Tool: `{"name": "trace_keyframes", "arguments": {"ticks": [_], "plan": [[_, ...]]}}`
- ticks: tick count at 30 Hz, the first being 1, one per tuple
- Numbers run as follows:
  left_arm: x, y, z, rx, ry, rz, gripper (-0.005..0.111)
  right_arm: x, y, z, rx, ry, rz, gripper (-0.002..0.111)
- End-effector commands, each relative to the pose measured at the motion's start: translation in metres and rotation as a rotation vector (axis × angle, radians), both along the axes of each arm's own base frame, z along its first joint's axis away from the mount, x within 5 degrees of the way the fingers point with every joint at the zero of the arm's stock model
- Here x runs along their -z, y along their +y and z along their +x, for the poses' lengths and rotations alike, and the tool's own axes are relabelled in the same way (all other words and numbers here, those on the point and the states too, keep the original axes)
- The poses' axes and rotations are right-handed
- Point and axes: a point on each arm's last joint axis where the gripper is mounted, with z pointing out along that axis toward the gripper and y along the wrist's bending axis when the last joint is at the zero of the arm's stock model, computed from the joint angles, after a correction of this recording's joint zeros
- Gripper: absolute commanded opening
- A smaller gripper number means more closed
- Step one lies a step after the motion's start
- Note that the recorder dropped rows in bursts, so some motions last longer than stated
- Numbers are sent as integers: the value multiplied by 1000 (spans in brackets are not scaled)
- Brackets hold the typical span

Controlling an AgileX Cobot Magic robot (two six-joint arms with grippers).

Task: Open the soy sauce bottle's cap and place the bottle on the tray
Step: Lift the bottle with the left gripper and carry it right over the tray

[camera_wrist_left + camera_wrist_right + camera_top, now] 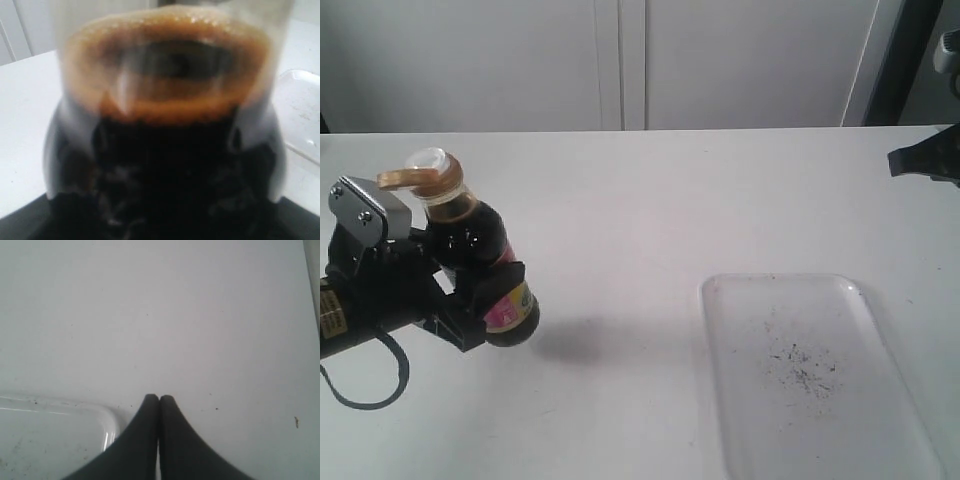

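1. Already done, by the look of it: cap (428,176) flipped open, its hinged lid sticking out sideways and the whitish spout exposed at the top.
2. Still left, judging from the layout: carrying the bottle (478,262) over to the tray (880,340) and setting it down there; not yet on it.
3. Held off the table (640,200) in the left gripper (470,295), fingers clamped on the lower body around the label, bottle tilted slightly with a shadow on the surface beside it.
4. Seen close in the left wrist view: bottle (165,150) filling nearly the whole picture, dark liquid with a foamy brown ring at the shoulder; too blurred to make out the fingers themselves.
5. Well apart from the bottle: tray on the right half of the table, bare except for small dark specks.
6. Parked at the far right edge: right gripper (159,405), fingertips pressed together on nothing, hovering just beside a corner of the tray (107,420).
7. Nothing between bottle and tray.
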Motion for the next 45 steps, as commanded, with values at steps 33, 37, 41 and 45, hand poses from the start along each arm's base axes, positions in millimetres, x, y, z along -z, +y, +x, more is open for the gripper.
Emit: {"name": "trace_keyframes", "arguments": {"ticks": [33, 37, 41, 45], "plan": [[-84, -143, 23, 301, -122, -99, 0, -3, -2, -1, 9, -28, 3, 0], [-82, -161, 23, 334, -118, -88, 0, -3, -2, -1, 9, -28, 3, 0], [-80, -181, 22, 365, -113, -79, 0, 3, -2, 2, 9, -8, 4, 0], [-79, -197, 22, 384, -109, -48, 0, 13, -2, 7, 8, 26, 5, 0]]}}
